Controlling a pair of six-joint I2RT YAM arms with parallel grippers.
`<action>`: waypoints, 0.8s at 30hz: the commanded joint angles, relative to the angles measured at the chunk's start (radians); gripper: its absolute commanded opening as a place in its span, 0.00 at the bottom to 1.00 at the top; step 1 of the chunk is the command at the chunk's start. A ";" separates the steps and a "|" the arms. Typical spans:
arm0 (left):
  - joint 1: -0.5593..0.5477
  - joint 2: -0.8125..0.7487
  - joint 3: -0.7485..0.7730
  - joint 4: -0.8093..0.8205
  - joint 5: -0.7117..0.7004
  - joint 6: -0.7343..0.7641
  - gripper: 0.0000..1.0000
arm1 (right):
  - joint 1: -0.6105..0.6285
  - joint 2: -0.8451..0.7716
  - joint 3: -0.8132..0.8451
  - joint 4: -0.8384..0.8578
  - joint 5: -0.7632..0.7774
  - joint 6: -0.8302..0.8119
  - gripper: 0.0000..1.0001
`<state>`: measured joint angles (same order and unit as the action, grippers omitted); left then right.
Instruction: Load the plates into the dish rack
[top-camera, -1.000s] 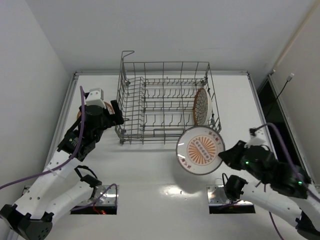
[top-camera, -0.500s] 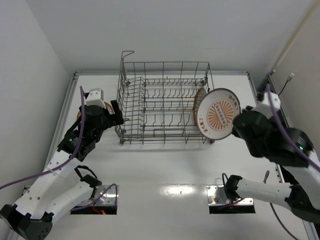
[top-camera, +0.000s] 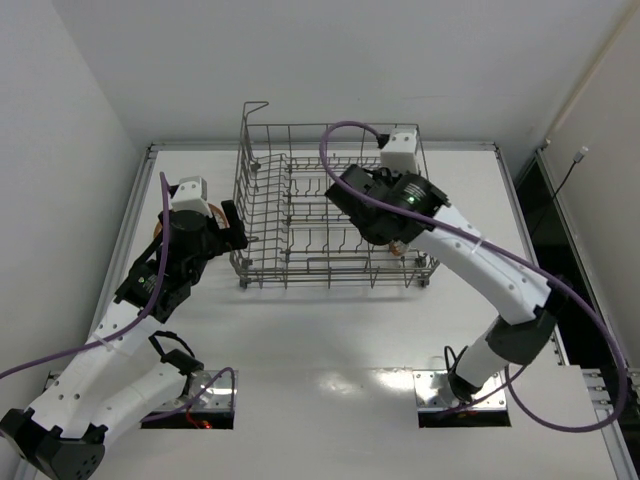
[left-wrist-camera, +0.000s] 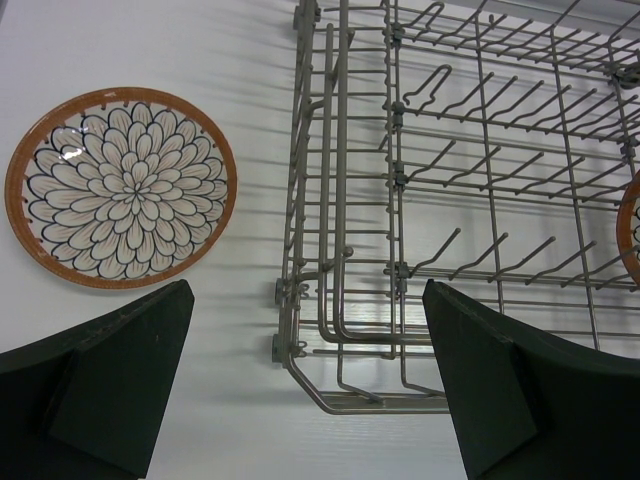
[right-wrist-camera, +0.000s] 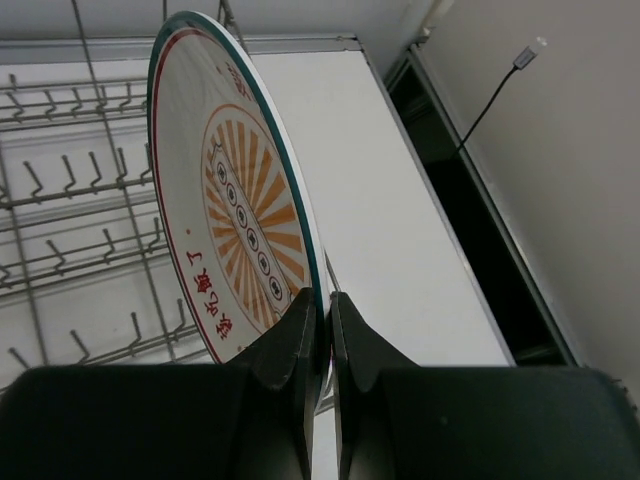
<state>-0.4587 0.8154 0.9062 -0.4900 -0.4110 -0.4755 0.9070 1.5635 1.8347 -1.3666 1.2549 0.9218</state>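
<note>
1. White rectangular tabletop (top-camera: 330, 340), with a pale raised rail (top-camera: 200, 146) running along its far and left borders, is carrying every item below.
2. Large rectangular grey wire dish rack (top-camera: 320, 272), with rows of upright tines, is standing on the far middle of the tabletop, one long side facing the near edge.
3. Small round ceramic plate (left-wrist-camera: 121, 187), orange-rimmed with a dark-lined petal pattern on white, is lying flat and face up near the rack's left end. It is not touching the rack, and bare tabletop is showing between them.
4. Two shiny metal base plates, left (top-camera: 215, 398) and right (top-camera: 432, 392), are sitting well apart at the near edge.
</note>
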 joint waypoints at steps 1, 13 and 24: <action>-0.008 -0.005 0.042 0.007 0.001 0.000 1.00 | -0.020 0.053 0.046 -0.035 0.140 -0.026 0.00; -0.008 0.004 0.042 0.007 0.001 0.000 1.00 | -0.082 0.194 -0.101 0.119 0.192 -0.105 0.00; -0.008 0.004 0.042 0.007 0.001 0.000 1.00 | -0.145 0.086 -0.379 0.581 0.020 -0.370 0.00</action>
<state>-0.4587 0.8230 0.9062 -0.4919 -0.4110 -0.4755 0.7719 1.7271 1.4551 -0.9379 1.2518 0.6189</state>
